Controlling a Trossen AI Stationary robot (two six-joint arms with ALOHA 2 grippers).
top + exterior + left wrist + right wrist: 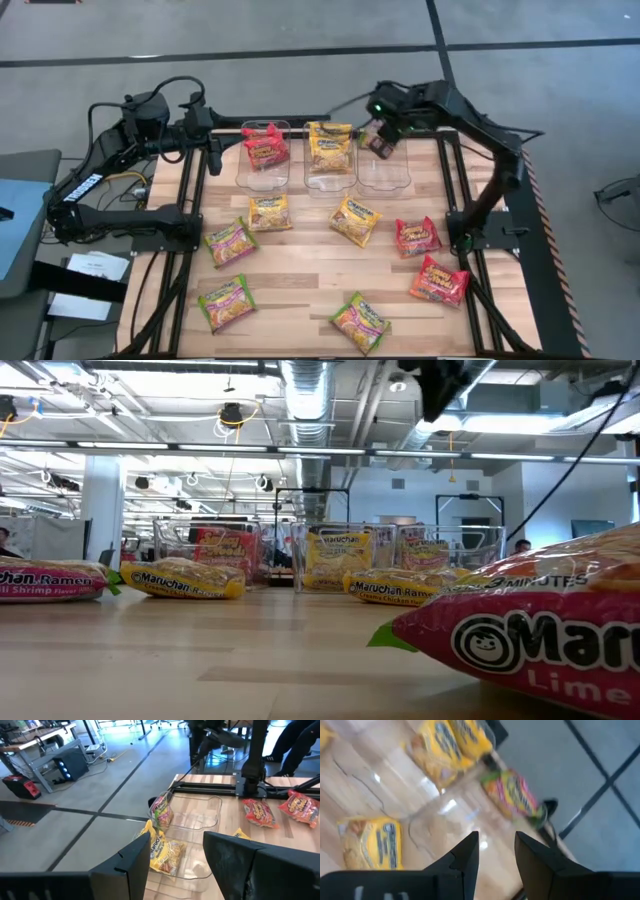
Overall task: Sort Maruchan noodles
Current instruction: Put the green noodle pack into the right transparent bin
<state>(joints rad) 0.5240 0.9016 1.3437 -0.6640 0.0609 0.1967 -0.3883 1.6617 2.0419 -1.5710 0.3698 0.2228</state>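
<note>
Three clear bins stand side by side at the table's far edge. The left bin (262,158) holds two red packets (266,146). The middle bin (330,160) holds two yellow packets (329,141). The right bin (384,172) holds a green-and-pink packet (516,796), which stands on edge against the bin's far wall (161,810). My right gripper (496,854) hangs open and empty above the right bin's far end (385,130). My left gripper (176,865) is open and empty at the table's far left corner (212,142).
Loose packets lie flat on the wooden table: two yellow (269,212) (355,219), three green-and-pink (230,241) (226,303) (360,322), two red (417,237) (438,279). Black frame rails (190,220) run along the table's left and right sides.
</note>
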